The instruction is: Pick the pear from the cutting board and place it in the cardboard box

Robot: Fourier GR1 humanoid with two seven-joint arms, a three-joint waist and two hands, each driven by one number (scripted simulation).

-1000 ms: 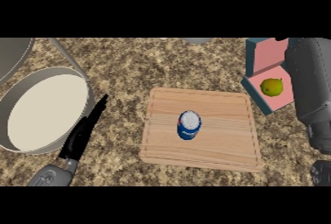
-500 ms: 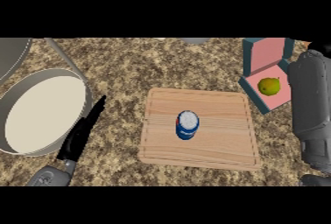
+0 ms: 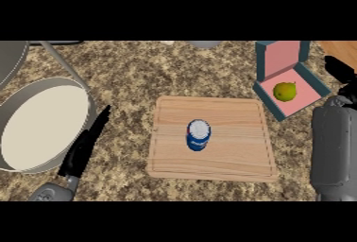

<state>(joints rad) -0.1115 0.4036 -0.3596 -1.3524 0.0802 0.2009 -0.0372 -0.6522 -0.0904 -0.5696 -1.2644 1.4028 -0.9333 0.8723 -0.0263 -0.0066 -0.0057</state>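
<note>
Fingers [image 3: 339,71] of the right hand [image 3: 342,75], state unclear, beside the pink-lined box [image 3: 307,101] cradling the round yellow-green pear [image 3: 284,90]

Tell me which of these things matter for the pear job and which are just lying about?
Job:
pear, already in the box
box
cutting board
right hand, beside the box

Lying about:
blue can on the board
pan
left hand, resting at lower left
</note>
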